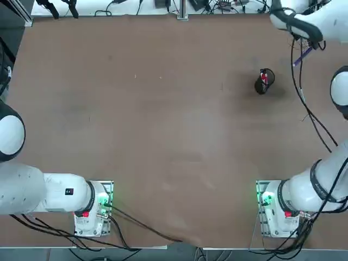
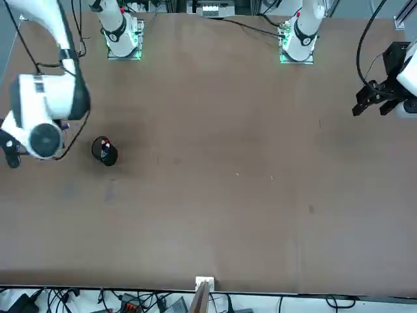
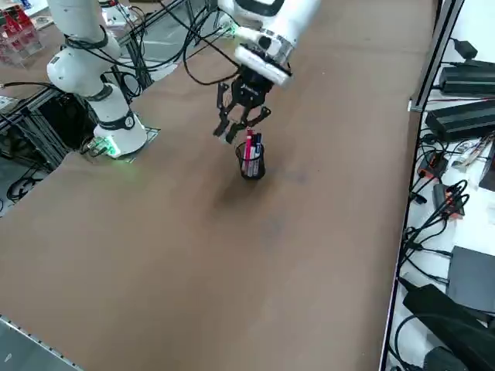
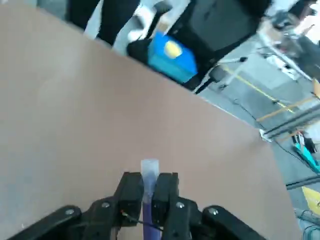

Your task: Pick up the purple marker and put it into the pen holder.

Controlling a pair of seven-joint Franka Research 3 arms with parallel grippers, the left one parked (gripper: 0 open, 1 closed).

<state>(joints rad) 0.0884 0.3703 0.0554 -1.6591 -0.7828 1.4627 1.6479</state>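
Observation:
The pen holder (image 1: 264, 81) is a small black cup that stands upright on the brown table (image 1: 163, 119), at its far right, with a red item inside. It also shows in the front view (image 2: 104, 151) and the right side view (image 3: 251, 163). My right gripper (image 1: 311, 48) hangs in the air beyond the cup, toward the table's right edge, and is shut on the purple marker (image 1: 302, 56). In the wrist view the marker (image 4: 149, 168) sticks out between the two black fingers (image 4: 131, 190), pale tip forward. From the right side the gripper (image 3: 241, 124) hovers close to the cup's rim.
Black cables (image 1: 310, 109) trail from the right arm over the table's right side. Off the far edge lie a blue box (image 4: 172, 57) and dark gear. Power bricks and wires (image 3: 464, 116) lie beside the table.

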